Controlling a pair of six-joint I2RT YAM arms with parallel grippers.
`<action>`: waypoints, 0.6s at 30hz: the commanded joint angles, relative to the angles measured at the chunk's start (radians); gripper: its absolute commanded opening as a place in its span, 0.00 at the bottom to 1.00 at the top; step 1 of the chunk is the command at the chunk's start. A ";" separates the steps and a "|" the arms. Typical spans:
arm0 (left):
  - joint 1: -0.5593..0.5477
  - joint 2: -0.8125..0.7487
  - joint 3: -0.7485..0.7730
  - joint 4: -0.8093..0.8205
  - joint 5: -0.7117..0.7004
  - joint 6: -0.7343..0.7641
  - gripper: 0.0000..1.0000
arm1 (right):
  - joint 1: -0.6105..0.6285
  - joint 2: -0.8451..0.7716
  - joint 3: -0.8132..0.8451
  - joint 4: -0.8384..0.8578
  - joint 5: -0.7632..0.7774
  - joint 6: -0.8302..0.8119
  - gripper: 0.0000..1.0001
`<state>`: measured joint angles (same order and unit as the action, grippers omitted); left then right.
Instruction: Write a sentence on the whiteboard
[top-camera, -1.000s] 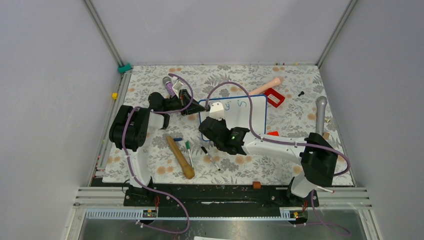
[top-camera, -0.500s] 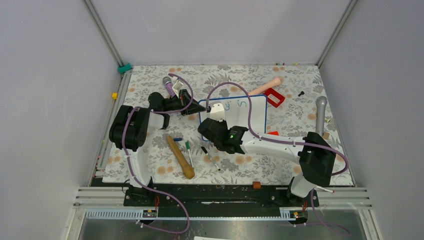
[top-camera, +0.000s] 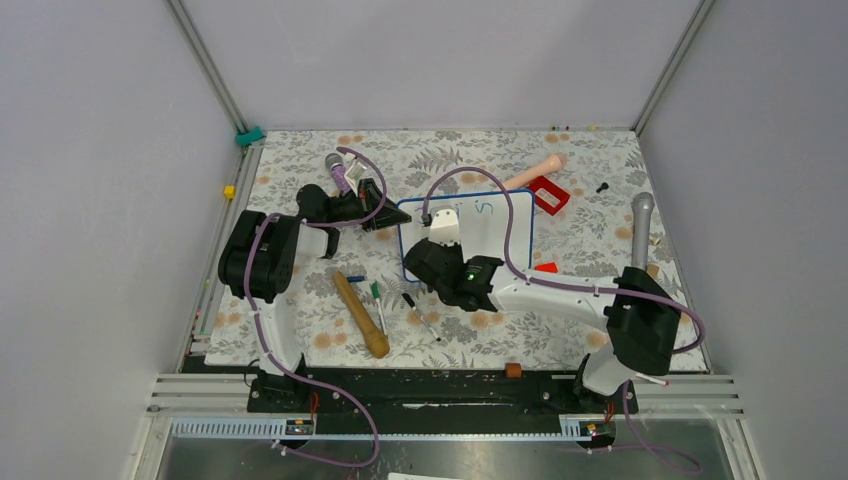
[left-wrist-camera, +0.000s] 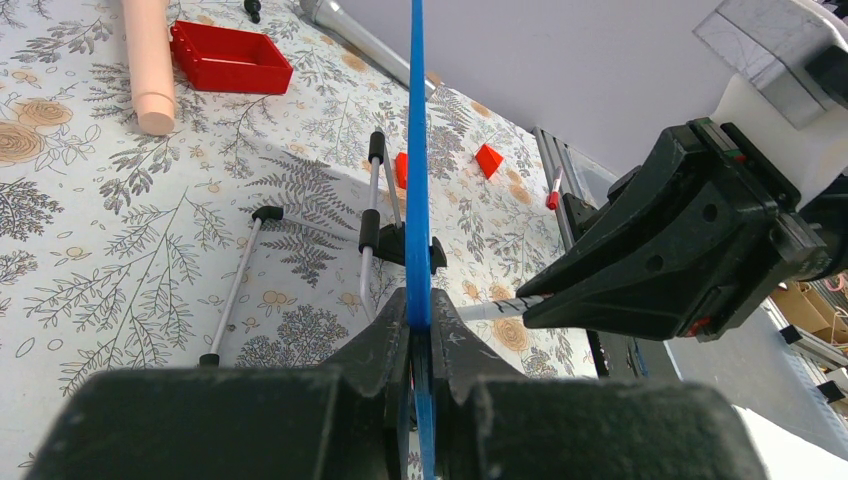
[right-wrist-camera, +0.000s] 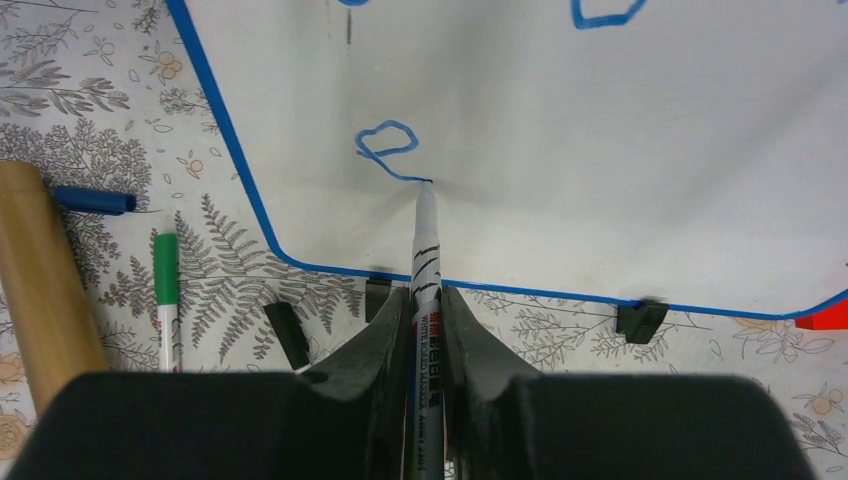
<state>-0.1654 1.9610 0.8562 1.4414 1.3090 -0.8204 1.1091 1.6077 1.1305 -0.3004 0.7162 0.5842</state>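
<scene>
The whiteboard, white with a thin blue frame, stands tilted on its black feet at mid-table. My left gripper is shut on its blue left edge, and in the top view it sits at the board's left side. My right gripper is shut on a white board marker. The marker's tip touches the board just under a blue looped letter. Blue letters of the sentence run along the board's top. My right wrist hides the board's lower left.
A wooden rod, a green marker and a black pen lie left of and below the board. A red box and a peach cylinder sit behind it. A grey cylinder lies at the right.
My right gripper with the marker has shifted slightly right and toward the front across the board. The left arm and the board have stayed still.
</scene>
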 joint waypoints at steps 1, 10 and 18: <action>-0.012 0.033 -0.013 0.030 0.120 0.098 0.00 | -0.012 -0.071 -0.044 0.076 0.064 0.017 0.00; -0.012 0.035 -0.013 0.031 0.121 0.097 0.00 | 0.000 -0.162 -0.172 0.250 0.038 -0.044 0.00; -0.013 0.035 -0.013 0.031 0.120 0.096 0.00 | 0.000 -0.264 -0.295 0.413 0.046 -0.059 0.00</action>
<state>-0.1654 1.9610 0.8562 1.4422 1.3090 -0.8200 1.1049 1.3579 0.8223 -0.0010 0.7227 0.5426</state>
